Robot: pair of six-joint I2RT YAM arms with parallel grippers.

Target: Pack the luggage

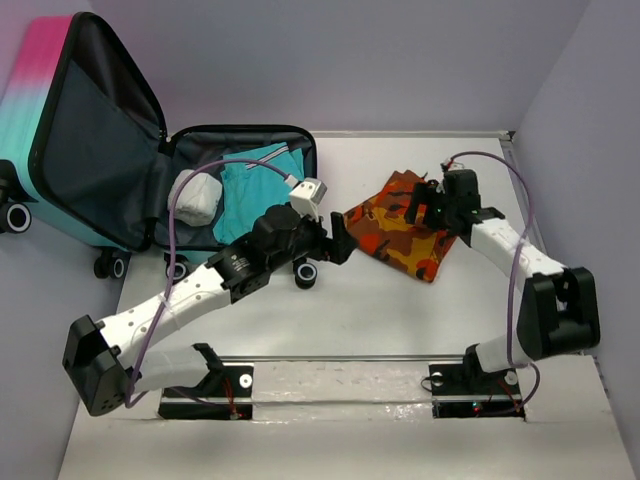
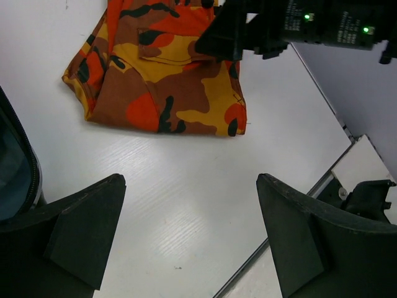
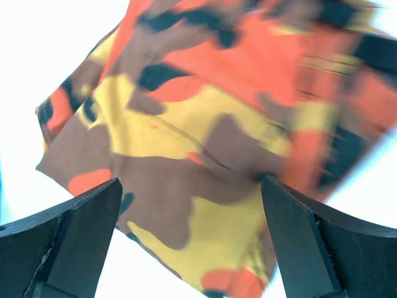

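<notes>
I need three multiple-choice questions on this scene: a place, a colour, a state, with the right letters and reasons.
1. Where is the camouflage cloth?
A) inside the luggage
B) on the table, right of the luggage
C) under the luggage

2. What colour is the garment inside the luggage?
A) teal
B) red
C) black

3. How is the right gripper?
A) shut on the cloth
B) out of view
C) open

Answers: 1 B, the top view shows it on the table; 2 A, it shows teal in the open half; 3 C, its jaws stand wide apart over the cloth.
</notes>
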